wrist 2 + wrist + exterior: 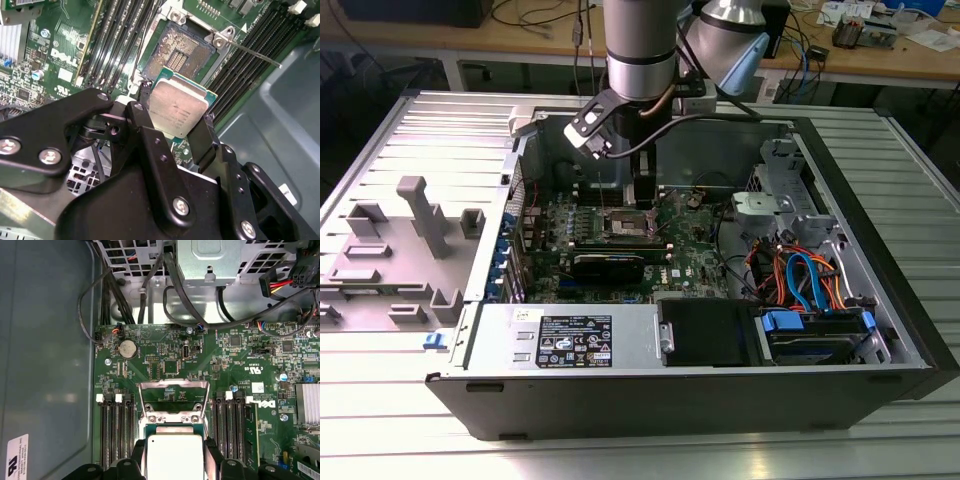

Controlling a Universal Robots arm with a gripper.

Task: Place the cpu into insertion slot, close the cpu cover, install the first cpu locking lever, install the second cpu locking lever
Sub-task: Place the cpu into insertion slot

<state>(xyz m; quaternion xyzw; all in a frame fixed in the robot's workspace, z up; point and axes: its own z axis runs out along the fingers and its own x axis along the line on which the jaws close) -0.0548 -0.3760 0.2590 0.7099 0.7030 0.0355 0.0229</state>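
Evidently, the gripper (174, 112) carries the cpu (177, 104) between its two black fingers (150, 137). The jaws pinch opposite sides of the chip, which hangs just above the insertion slot (182, 50) and is not yet seated in it.

Hazards, as judged from this position:
- **Tilt:** the chip seems slightly tilted against the socket, though the oblique second wrist view makes this uncertain. A descent at such an angle could land one corner first and bend the fine contacts on the dark socket floor.
- **Sideways offset:** a small lateral error could rest one edge on the silver rim instead of inside it.
- **Grip:** a pinch on such thin edges could let the chip slip or rotate.
- **Nearby parts:** in the first wrist view the cpu cover (173, 385) stands raised just beyond the chip. A locking lever (250, 51) juts free to one side of the socket. The fingers could strike either one.

Appearance: the cpu is a small flat square. Its top is a dull silver plate with faint print, and a green border shows along two edges. Its underside is hidden.

In the exterior view the gripper (642, 195) reaches down into the open computer case (740, 400), over the green motherboard (690, 255).
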